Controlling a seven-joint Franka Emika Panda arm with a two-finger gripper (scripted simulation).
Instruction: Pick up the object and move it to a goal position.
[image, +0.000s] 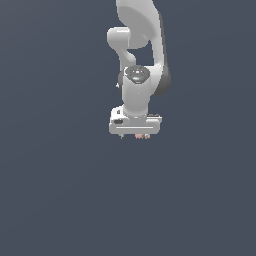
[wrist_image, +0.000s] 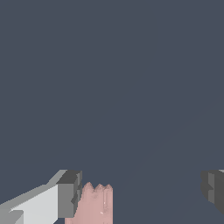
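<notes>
Gripper (wrist_image: 141, 192) spread open, holding nothing, with the pink object (wrist_image: 92, 204) between its fingers and just beside one fingertip (wrist_image: 69, 194); we judge that we should centre on the object before closing.

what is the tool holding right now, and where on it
Nothing is held. The tool is open; the pink blob sits beside one finger, far from the other.

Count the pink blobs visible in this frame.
1. The blob sits between the gripper fingers, close beside one pad; the exterior view shows only a sliver under the hand. Others could be hidden beneath it.
</notes>
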